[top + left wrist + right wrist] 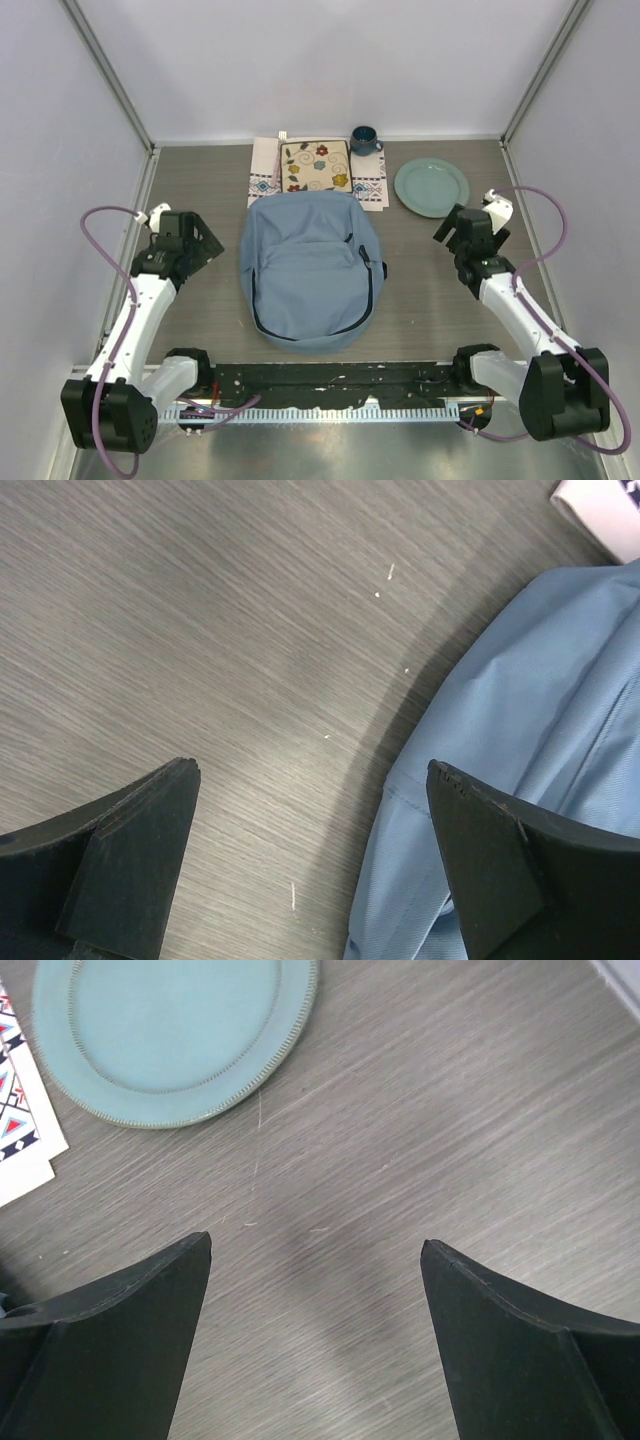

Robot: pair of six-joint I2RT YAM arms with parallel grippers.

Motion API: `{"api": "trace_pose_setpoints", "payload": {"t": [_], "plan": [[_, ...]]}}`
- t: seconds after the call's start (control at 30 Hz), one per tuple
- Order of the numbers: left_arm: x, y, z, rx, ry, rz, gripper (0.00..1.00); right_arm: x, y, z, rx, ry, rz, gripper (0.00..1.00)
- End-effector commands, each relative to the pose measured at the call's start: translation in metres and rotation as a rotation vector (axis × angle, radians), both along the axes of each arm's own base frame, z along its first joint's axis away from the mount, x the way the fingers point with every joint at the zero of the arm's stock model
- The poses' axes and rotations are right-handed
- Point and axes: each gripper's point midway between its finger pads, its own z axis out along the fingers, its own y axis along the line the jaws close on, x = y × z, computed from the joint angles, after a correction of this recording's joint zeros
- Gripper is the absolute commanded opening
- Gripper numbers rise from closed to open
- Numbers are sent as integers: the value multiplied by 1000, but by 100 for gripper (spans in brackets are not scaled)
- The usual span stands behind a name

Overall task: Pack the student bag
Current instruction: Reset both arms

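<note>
Student bag (310,275) lies flat at the centre of the tabletop (200,180). Left gripper (312,770) hovers just left of the bag, jaws wide apart, empty. Right gripper (315,1245) is well right of it, likewise spread and empty. Green plate (431,187), patterned mat (372,190) and blue mug (364,139) lie beyond the bag.

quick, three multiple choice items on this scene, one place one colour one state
1. Where is the plate relative to the student bag? A. under it B. beyond it, to the right C. left of it
2. What colour is the mug? A. dark blue B. red C. white
3. How is the right gripper? A. shut on the plate B. shut on the mug C. open, empty
Answers: 1 B, the top view shows it past the bag's far right corner. 2 A, it looks navy. 3 C, its wrist view shows jaws wide apart, nothing between.
</note>
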Motion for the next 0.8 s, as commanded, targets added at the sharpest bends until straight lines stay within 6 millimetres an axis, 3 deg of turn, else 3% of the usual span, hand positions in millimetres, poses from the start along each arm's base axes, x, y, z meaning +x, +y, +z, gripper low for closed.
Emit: {"api": "trace_pose_setpoints", "payload": {"t": [0.0,0.03,0.27,0.3,0.5,0.57,0.6,0.63,0.77], "plan": [[10,2,13,6,-83,2,100,17,-2,43,-195,-263,47,91],[10,1,13,4,-80,-5,100,17,10,43,-243,-268,98,91],[2,0,10,-2,-83,-11,100,30,23,20,-301,-304,152,91],[1,1,11,-2,-89,-4,100,37,24,25,-307,-352,144,91],[-6,-1,8,-18,-94,-9,99,41,17,2,-423,-322,169,91],[-7,-3,7,-28,-95,-11,99,35,13,-14,-430,-302,170,91],[-7,-3,7,-29,-97,-10,100,36,8,-8,-424,-347,141,91],[-7,-4,4,-34,-99,-12,100,32,5,-19,-418,-333,147,91],[-6,-7,11,-56,-148,-12,100,38,-4,-14,-414,-354,120,91]]}}
